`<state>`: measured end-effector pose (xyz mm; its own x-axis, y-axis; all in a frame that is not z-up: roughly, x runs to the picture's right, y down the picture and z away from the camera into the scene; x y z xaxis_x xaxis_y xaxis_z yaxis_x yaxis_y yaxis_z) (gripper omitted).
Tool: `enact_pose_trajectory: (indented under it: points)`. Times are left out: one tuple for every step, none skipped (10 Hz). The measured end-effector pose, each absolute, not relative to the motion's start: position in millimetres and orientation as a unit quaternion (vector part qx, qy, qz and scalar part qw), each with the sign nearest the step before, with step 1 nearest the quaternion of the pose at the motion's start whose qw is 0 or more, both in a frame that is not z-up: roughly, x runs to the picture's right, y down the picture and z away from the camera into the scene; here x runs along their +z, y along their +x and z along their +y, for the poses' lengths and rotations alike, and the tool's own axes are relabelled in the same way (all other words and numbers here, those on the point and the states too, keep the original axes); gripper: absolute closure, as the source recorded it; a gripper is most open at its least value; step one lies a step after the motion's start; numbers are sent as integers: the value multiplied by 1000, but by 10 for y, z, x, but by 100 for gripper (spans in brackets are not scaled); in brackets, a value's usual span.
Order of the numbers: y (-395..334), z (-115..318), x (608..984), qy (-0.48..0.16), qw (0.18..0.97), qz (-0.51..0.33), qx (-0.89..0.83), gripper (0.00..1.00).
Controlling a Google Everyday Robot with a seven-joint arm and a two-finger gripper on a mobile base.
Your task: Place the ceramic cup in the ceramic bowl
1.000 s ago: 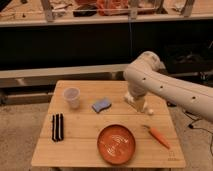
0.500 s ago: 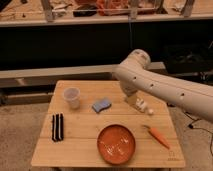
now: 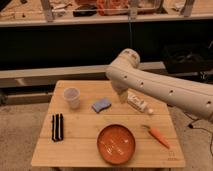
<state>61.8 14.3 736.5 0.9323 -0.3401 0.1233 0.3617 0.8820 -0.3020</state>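
The ceramic cup (image 3: 72, 97) is pale white-grey and stands upright at the back left of the wooden table (image 3: 80, 150). The ceramic bowl (image 3: 116, 143) is orange-red with faint white rings and sits at the front middle, holding nothing. My gripper (image 3: 122, 96) hangs below the white arm (image 3: 165, 90) over the back middle of the table, between a blue sponge and a white bottle. It is to the right of the cup and behind the bowl, touching neither.
A blue sponge (image 3: 101, 105) lies just left of the gripper. A white bottle (image 3: 138, 103) lies on its side just right of it. An orange carrot (image 3: 158, 136) lies right of the bowl. A black ridged object (image 3: 58, 127) lies at the left. Dark shelving stands behind.
The arm has swung left, carrying the gripper from above the white bottle toward the middle of the table. Nothing on the table has moved.
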Motion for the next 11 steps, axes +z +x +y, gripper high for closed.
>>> enact_pose_trajectory:
  points:
    - [473,120,7392,-158,969,-39,-185,20]
    - [328,99,7421,-154,969,-47,-189,20]
    - [283,81,7443,-150,969,-52,-191,20]
    - [248,69,7457,-147,968,-56,-194,20]
    - [160,39,7468,-143,967,-65,-200,20]
    - [84,19,7470,-139,966,-71,-204,20]
    - [5,4,7477,-136,966,-77,-208,20]
    - [-38,-7,7491,-132,965,-82,-211,20]
    - [-108,-29,7505,-126,965,-91,-214,20]
    - [-178,-38,7517,-123,964,-97,-216,20]
    - [-275,-55,7528,-119,962,-105,-220,20]
